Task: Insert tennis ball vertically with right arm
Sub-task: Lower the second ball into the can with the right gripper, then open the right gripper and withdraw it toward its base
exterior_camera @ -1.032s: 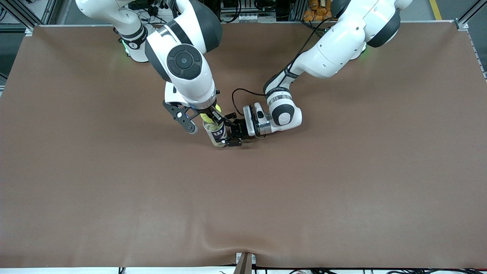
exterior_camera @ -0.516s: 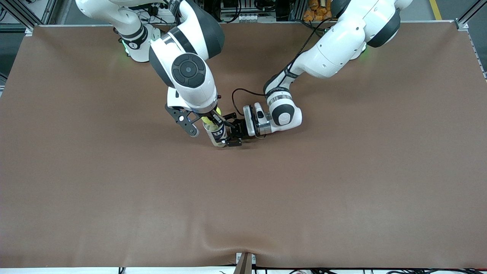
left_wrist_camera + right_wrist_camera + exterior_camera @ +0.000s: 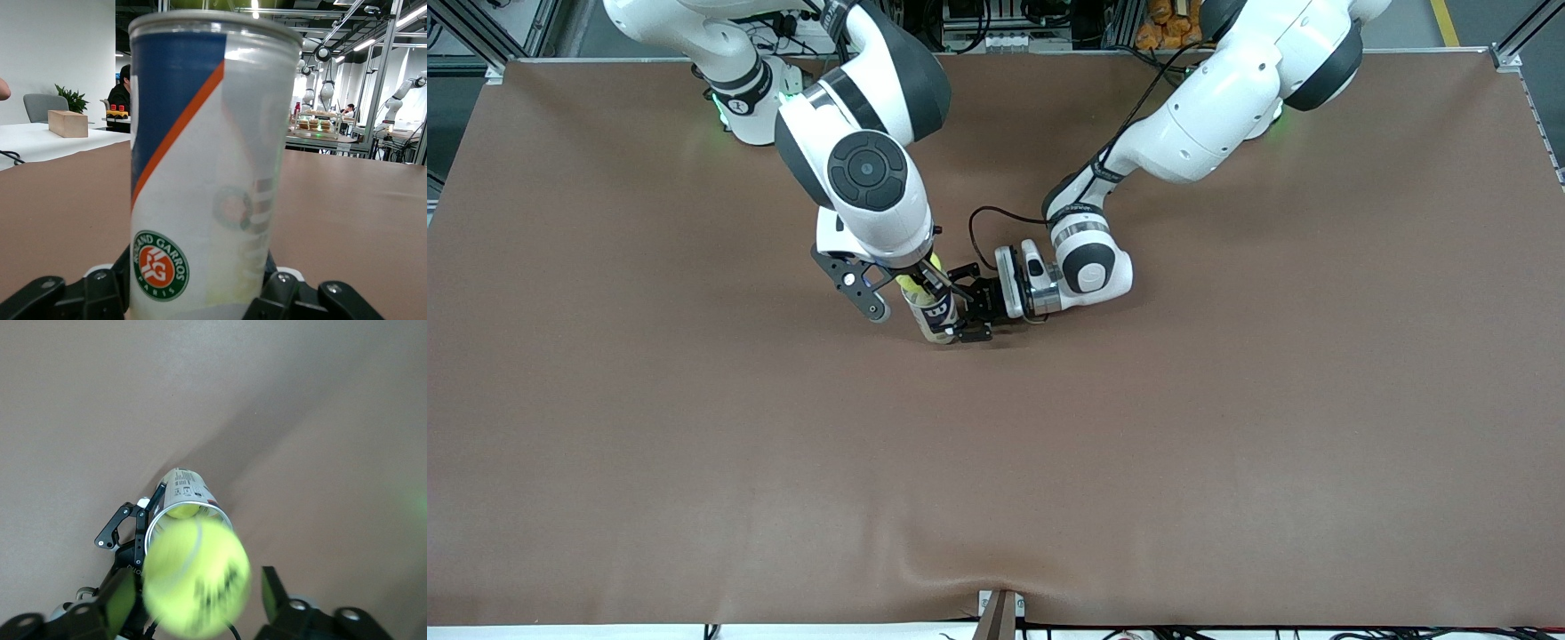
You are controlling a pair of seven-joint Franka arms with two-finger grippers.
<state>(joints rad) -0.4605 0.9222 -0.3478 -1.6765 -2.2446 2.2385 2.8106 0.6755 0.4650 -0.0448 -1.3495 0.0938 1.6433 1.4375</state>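
Observation:
A tall tennis ball can (image 3: 936, 313) stands upright on the brown table. My left gripper (image 3: 971, 311) is shut on its lower part from the left arm's side; the left wrist view shows the can (image 3: 207, 167) filling the space between the fingers (image 3: 100, 290). My right gripper (image 3: 919, 281) is right above the can's mouth. In the right wrist view its jaws (image 3: 197, 590) stand apart, and the yellow tennis ball (image 3: 197, 577) is blurred and loose between them, over the open can rim (image 3: 190, 510). Another ball (image 3: 181, 511) lies inside the can.
The brown table mat (image 3: 1138, 444) spreads around the can with nothing else on it. The left arm's forearm and cable (image 3: 996, 218) lie close beside the can, toward the left arm's end.
My right gripper has come down a little onto the can's mouth with the ball. The left gripper and the can have not moved.

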